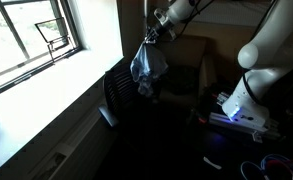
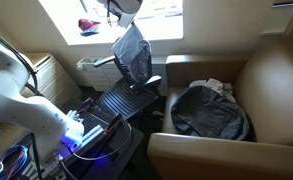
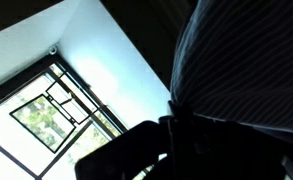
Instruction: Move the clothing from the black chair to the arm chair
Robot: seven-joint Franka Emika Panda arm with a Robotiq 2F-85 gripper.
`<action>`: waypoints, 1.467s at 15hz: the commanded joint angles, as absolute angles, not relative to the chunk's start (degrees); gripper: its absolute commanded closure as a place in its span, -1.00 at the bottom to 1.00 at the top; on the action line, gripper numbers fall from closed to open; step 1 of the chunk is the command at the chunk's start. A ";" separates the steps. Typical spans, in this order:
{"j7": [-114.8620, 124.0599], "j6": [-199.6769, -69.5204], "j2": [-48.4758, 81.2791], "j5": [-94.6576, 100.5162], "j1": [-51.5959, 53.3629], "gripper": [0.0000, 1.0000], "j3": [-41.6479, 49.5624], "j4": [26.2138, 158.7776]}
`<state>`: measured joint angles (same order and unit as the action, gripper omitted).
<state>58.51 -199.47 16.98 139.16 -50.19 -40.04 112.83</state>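
A bluish striped piece of clothing [image 1: 148,66] hangs from my gripper [image 1: 154,37] in the air above the black chair [image 1: 116,92]. In the other exterior view the clothing [image 2: 133,52] hangs over the black chair [image 2: 121,100], left of the tan arm chair [image 2: 269,85]. The gripper [image 2: 125,15] is shut on the garment's top. In the wrist view the striped clothing [image 3: 246,70] fills the right side, and the gripper [image 3: 176,130] is a dark shape pinching it.
A dark bag or garment [image 2: 211,110] lies on the arm chair's seat. A bright window [image 1: 31,40] and sill are beside the black chair. The robot base with blue lights [image 2: 81,135] and cables [image 1: 276,165] sits on a black stand.
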 commanded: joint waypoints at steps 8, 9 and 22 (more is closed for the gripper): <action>51.57 -191.06 19.85 136.38 -70.45 1.00 -47.82 109.51; 51.05 -189.69 20.56 137.32 -71.64 1.00 -47.37 107.62; 52.75 -189.34 22.13 132.84 -77.82 1.00 -36.92 98.62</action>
